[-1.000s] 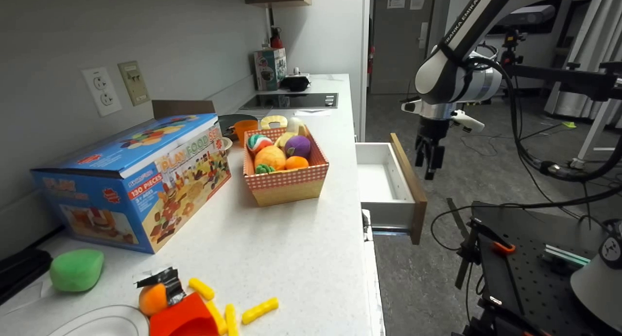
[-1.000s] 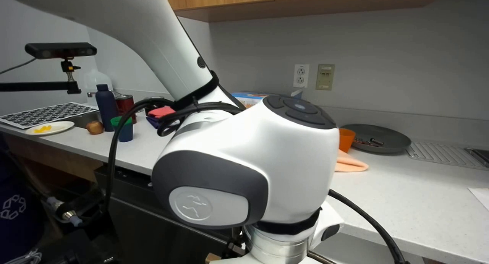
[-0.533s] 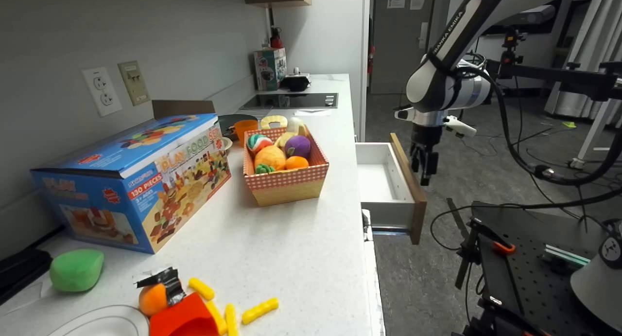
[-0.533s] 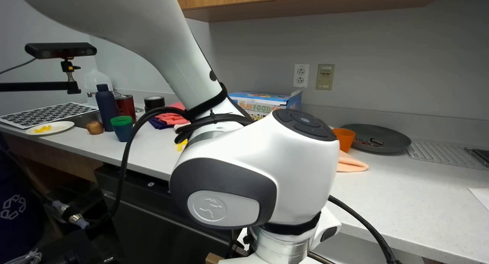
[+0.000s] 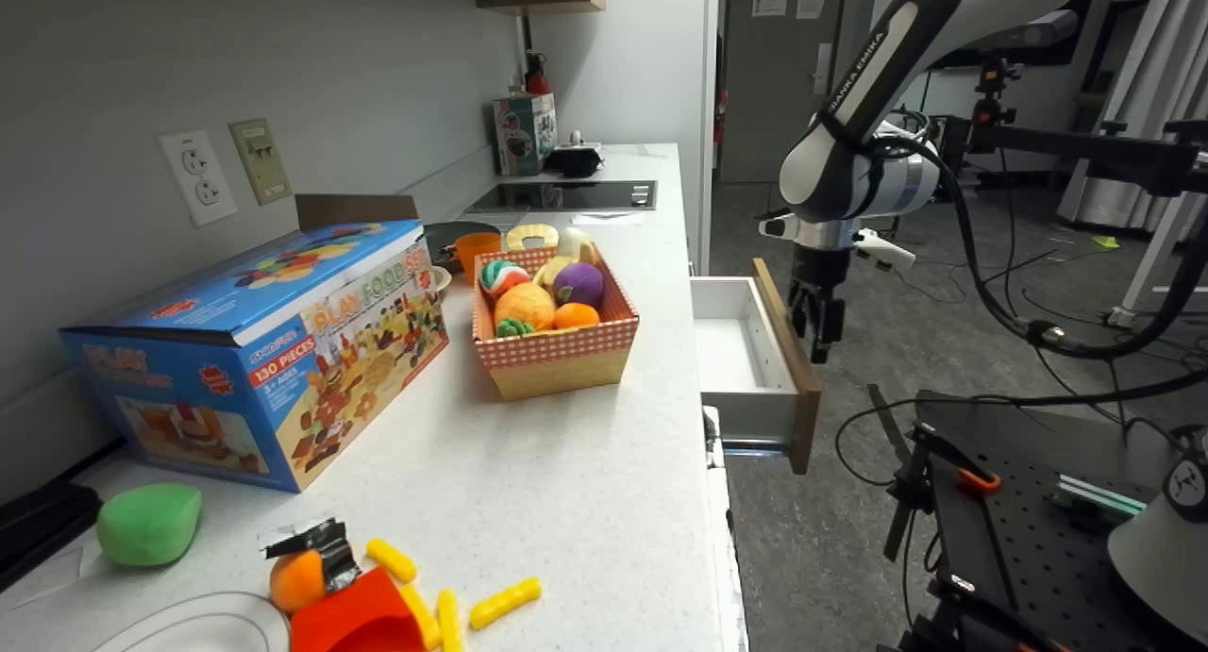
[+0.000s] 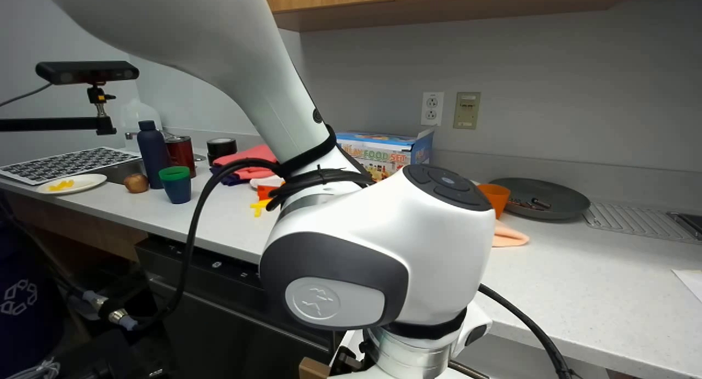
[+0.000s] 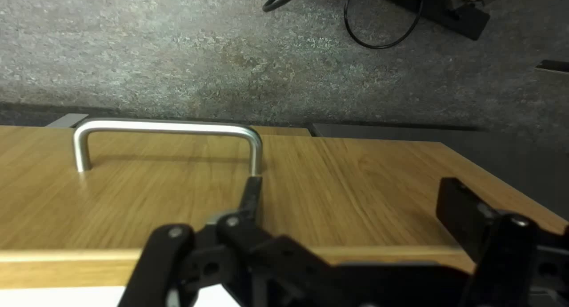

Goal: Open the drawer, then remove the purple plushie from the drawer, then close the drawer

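Observation:
The drawer stands open out of the counter, and what shows of its white inside is bare. A roundish purple plushie sits among toy food in the red-checked basket on the counter. My gripper points down just outside the drawer's tan front, very near or touching it. In the wrist view the gripper is open, its fingers wide apart with nothing between them; one fingertip stands by a leg of the metal handle. Arm parts mostly hide the drawer and gripper in an exterior view.
The basket stands on the counter beside the drawer. A play-food box, a green toy and yellow sticks lie further along. An orange cup and a pan stand by the wall. A cable hangs from the arm.
The arm has moved toward the counter and slightly down, bringing the gripper up to the drawer front. The drawer has slid in a little over the last half second.

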`<state>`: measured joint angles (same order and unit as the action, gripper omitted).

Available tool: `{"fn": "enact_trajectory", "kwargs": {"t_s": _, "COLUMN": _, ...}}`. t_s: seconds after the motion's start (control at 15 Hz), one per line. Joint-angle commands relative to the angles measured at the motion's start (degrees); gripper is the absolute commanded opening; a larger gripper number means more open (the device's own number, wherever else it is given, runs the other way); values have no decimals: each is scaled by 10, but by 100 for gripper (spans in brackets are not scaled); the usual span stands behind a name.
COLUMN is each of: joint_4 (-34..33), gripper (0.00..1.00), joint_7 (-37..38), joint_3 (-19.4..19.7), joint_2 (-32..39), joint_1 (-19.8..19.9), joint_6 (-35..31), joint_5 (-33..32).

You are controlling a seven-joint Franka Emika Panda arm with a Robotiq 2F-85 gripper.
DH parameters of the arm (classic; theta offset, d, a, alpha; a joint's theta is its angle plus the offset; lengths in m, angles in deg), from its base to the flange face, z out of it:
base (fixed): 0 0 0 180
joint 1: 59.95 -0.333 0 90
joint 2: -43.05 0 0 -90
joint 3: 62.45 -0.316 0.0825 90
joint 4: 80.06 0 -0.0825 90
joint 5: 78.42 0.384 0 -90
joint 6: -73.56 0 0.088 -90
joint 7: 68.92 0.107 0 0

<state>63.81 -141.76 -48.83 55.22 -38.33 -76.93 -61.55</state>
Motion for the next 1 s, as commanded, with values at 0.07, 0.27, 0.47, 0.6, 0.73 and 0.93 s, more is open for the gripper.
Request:
{"fn": "enact_trajectory", "kwargs": {"t_s": 0.07, "joint_4": -81, "gripper": 100, "joint_7": -56, "joint_3": -66, "joint_2": 61, "joint_1": 12, "joint_6": 13, "joint_5": 83}}
{"fn": "enact_trajectory", "kwargs": {"t_s": 0.27, "joint_4": -136, "gripper": 100, "joint_7": -62, "joint_3": -99, "joint_2": 93, "joint_1": 14, "joint_6": 22, "joint_5": 113}}
{"fn": "enact_trajectory", "kwargs": {"t_s": 0.47, "joint_4": -212, "gripper": 100, "joint_7": -49, "joint_3": -132, "joint_2": 138, "joint_1": 16, "joint_6": 26, "joint_5": 102}}
{"fn": "enact_trajectory", "kwargs": {"t_s": 0.6, "joint_4": -240, "gripper": 100, "joint_7": -27, "joint_3": -137, "joint_2": 155, "joint_1": 18, "joint_6": 34, "joint_5": 87}}
{"fn": "enact_trajectory", "kwargs": {"t_s": 0.73, "joint_4": -238, "gripper": 100, "joint_7": -21, "joint_3": -129, "joint_2": 154, "joint_1": 23, "joint_6": 39, "joint_5": 75}}
{"fn": "enact_trajectory", "kwargs": {"t_s": 0.93, "joint_4": -214, "gripper": 100, "joint_7": -5, "joint_3": -113, "joint_2": 132, "joint_1": 25, "joint_6": 28, "joint_5": 58}}
